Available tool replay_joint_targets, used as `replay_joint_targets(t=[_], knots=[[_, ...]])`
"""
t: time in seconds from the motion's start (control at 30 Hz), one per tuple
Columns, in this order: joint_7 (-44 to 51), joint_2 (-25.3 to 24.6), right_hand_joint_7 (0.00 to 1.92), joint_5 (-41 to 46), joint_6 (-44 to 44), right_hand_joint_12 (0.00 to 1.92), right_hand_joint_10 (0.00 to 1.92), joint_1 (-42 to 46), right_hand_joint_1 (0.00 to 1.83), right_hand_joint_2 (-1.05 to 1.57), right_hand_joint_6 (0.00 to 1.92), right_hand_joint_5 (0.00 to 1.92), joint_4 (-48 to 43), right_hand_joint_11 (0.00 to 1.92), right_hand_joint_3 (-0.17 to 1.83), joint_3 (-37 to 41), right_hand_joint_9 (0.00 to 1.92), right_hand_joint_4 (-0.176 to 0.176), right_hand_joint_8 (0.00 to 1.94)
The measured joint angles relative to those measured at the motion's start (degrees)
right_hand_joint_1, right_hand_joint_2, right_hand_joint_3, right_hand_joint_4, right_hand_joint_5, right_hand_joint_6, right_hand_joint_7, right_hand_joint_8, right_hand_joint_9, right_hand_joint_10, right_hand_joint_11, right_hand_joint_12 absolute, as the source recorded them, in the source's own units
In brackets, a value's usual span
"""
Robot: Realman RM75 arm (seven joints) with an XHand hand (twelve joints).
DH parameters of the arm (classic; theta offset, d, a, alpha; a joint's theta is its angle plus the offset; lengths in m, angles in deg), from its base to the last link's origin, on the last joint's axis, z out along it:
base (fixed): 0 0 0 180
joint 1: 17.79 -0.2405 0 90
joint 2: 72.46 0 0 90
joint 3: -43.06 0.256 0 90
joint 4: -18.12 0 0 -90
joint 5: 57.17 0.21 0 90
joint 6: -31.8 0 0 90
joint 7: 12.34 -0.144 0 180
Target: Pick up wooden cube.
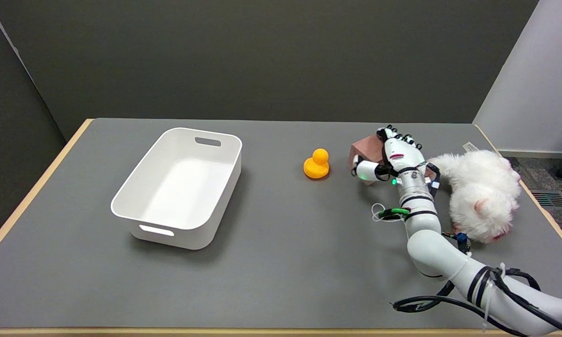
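Right now the right hand (393, 157) sits on top of the wooden cube (368, 148), over on the right half of the grey table (281, 262). Cube mostly hidden: only its upper-left part shows, poking out from under the left side of the hand, plus a sliver at the hand's right edge. Fingers (399, 135) lie curled over the cube's far top edge; the thumb (366, 170) presses in at the cube's near left side. So the hand wraps around the cube and looks to be gripping it. Cannot tell whether the cube is off the table or resting on it; its base is hidden by the hand.

The right arm (430, 243) comes in from the lower right corner, black cables (421, 304) trailing along it onto the tabletop.

Yellow rubber duck (317, 164) stands just left of the cube, near it but apart from it. White plush toy (482, 194) lies just right of the wrist, close beside the arm. White plastic bin (145, 220) with handle cutouts sits well apart on the left half of the table, open side up.
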State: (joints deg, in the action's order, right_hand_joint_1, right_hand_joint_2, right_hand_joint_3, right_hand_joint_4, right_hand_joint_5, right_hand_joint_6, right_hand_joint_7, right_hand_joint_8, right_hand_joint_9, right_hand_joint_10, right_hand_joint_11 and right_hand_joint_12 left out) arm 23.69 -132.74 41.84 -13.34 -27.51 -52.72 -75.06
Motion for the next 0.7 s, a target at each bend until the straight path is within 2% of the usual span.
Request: replay_joint_targets(t=[0.1,0.17,0.23,0.27,0.4,0.7], knots=[[-0.21,-0.13,0.62,-2.16,-0.14,1.89,1.36,-0.08,1.27,1.13,0.95,0.32,0.34,0.01,0.40,-0.14,0.68,-0.176,1.65],[-0.49,-0.23,0.57,-3.37,-0.09,1.91,1.39,-0.06,1.27,1.15,1.00,0.34,0.60,0.00,0.40,-0.30,0.71,-0.176,1.71],[-0.90,-0.32,0.57,-4.46,-0.10,1.91,1.45,0.03,1.15,1.31,1.52,0.45,0.81,0.00,0.12,-0.40,0.75,-0.176,1.69],[-1.15,-0.36,0.57,-5.07,-0.16,1.91,1.47,0.10,1.12,1.36,1.68,0.49,0.90,0.00,0.04,-0.45,0.76,-0.176,1.68],[-2.00,-0.51,0.55,-7.28,-0.54,1.92,1.49,0.43,1.10,1.40,1.69,0.47,1.01,0.02,-0.02,-0.62,0.71,-0.176,1.72],[-4.04,-0.64,0.56,-12.13,-1.81,1.92,1.52,1.24,1.10,1.36,1.67,0.49,-0.06,0.01,0.04,-0.64,0.72,-0.176,1.72]])
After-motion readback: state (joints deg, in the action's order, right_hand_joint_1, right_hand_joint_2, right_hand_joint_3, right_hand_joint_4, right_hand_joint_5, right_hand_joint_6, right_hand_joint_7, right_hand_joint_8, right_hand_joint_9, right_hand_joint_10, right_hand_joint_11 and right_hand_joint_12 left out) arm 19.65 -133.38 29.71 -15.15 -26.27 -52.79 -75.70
